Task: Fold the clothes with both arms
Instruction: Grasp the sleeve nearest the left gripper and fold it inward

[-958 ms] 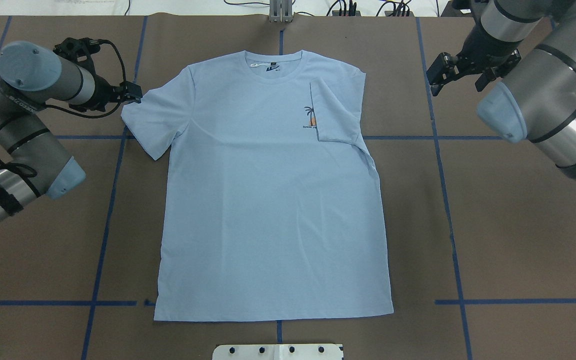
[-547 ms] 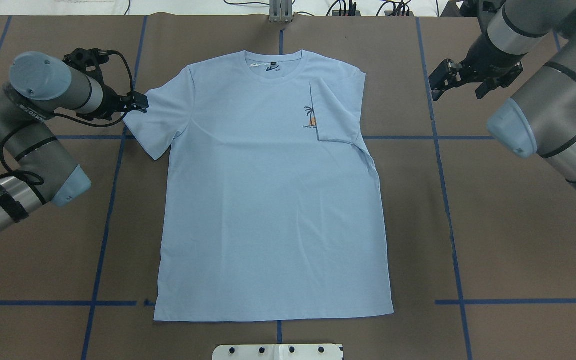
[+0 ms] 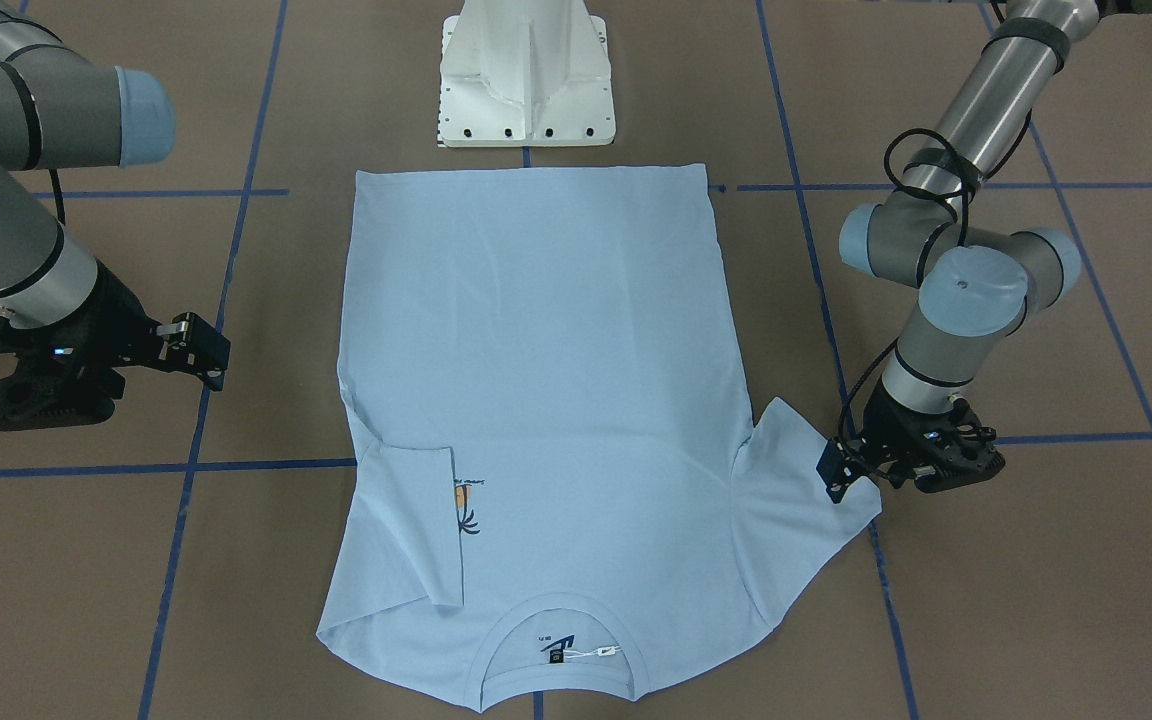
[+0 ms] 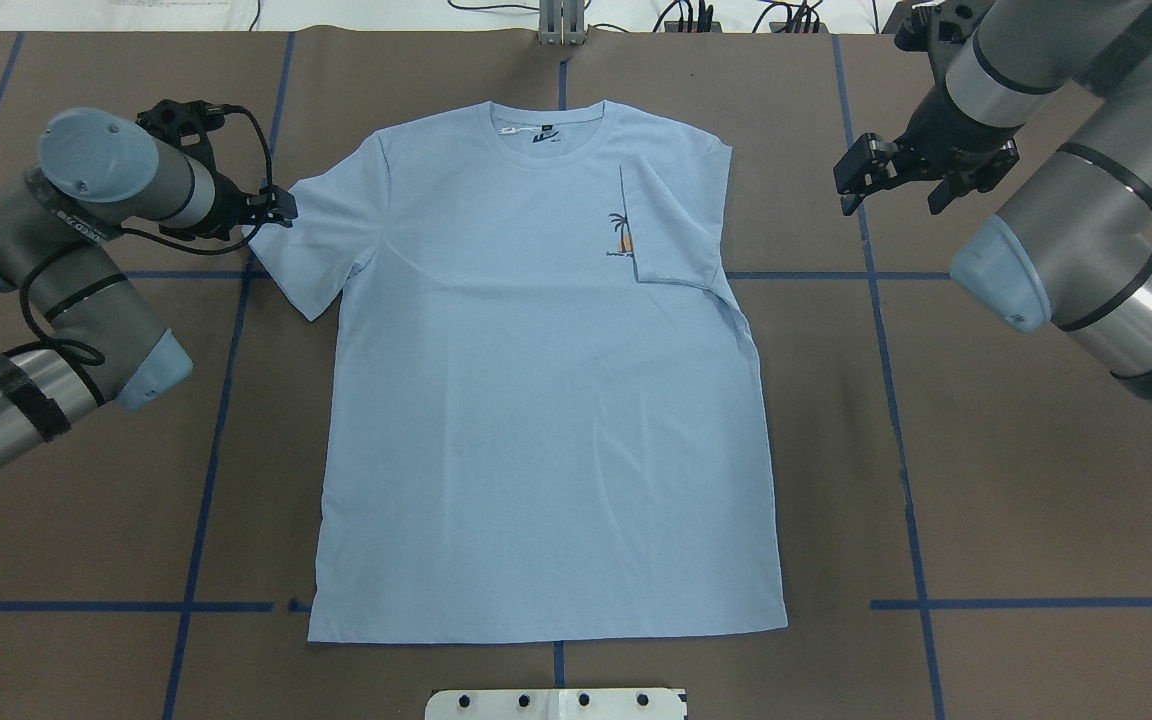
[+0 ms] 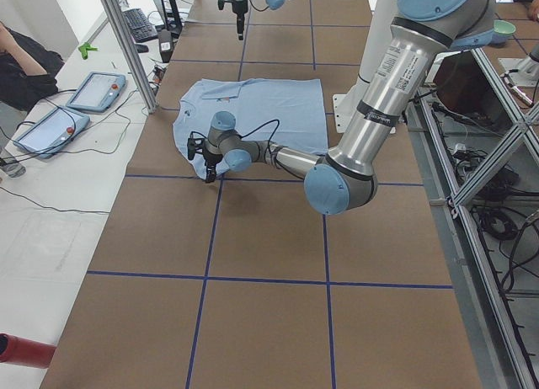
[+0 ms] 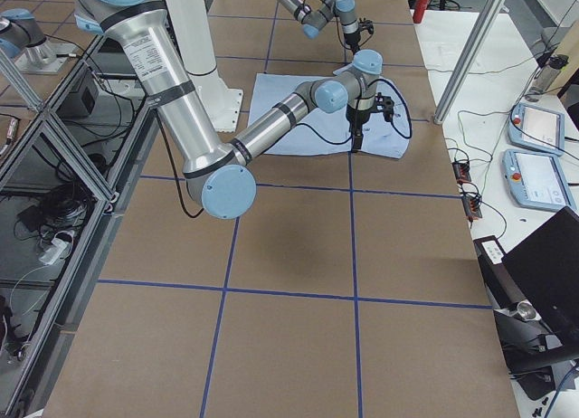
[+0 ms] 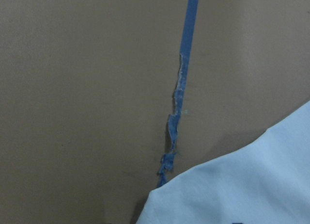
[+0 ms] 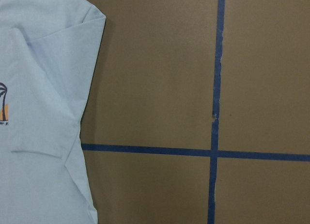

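1. Light blue short-sleeved cotton T-shirt [image 4: 536,420]: lies flat and face up in the middle of the brown paper-covered table [image 4: 1016,470]. Its round collar [image 4: 551,112] is at the far edge from the robot and its hem is towards the white pedestal base [image 3: 526,90].
2. Small orange-and-navy palm print [image 4: 620,236]: on the chest, just beside the edge of the folded sleeve.
3. Sleeve on the robot's right [image 4: 674,222]: folded inward so that it lies on the chest.
4. Sleeve on the robot's left [image 4: 311,245]: spread outward on the table, unfolded.
5. Dark neck label [image 4: 542,137]: inside the collar, with a white tag beside it.
6. Left black two-finger gripper [image 4: 281,207]: low, at the outer upper corner of the spread sleeve. Its jaws stand wide open, just starting to close, and do not yet grip the cloth.
7. Right black two-finger gripper [image 4: 848,180]: above bare table, well apart from the shirt's folded-sleeve side, with nothing in it. Its jaws are fully open.
8. Dark blue tape lines [image 4: 898,420]: form a grid on the table and pass under the shirt.
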